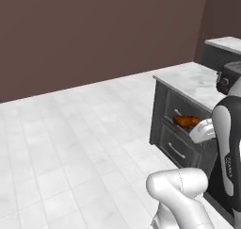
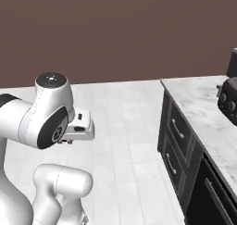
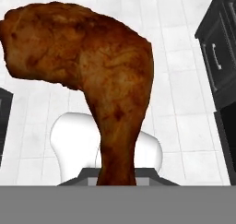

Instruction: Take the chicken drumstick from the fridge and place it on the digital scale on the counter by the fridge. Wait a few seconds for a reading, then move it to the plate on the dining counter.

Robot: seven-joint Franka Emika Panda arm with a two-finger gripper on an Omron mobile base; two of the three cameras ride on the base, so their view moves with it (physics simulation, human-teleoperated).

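Figure: transport phase, drumstick in hand. The drumstick (image 3: 87, 75) hangs directly before the hand camera, its thin shank running down to 6 o'clock, where it disappears at the frame's lower edge; the broad meaty end spreads toward 10 o'clock. The fingertips themselves show on either side of the meat, so the pinch is seen directly: the claw appears pressed onto the shank, which is the narrowest part and so the likeliest to fit between the fingers. Holding the shank leaves the heavy end free, an arrangement that would let the piece swing if the grip were loose.

In the left base view the drumstick (image 1: 187, 121) shows as a small reddish-brown shape at 3 o'clock, just beside the white hand and in front of the dark drawers (image 1: 178, 138), above the floor (image 1: 84, 129) rather than over any surface. The marble worktop (image 1: 193, 79) lies behind it toward 1 o'clock, carrying a dark appliance (image 1: 229, 77) at its far end. In the right base view the same worktop (image 2: 203, 113) runs along 3 o'clock.

The meat is thus carried clear of the cabinet front, presumably to avoid striking the drawer handles in transit. Which leg of the task this is cannot be judged from the surroundings.
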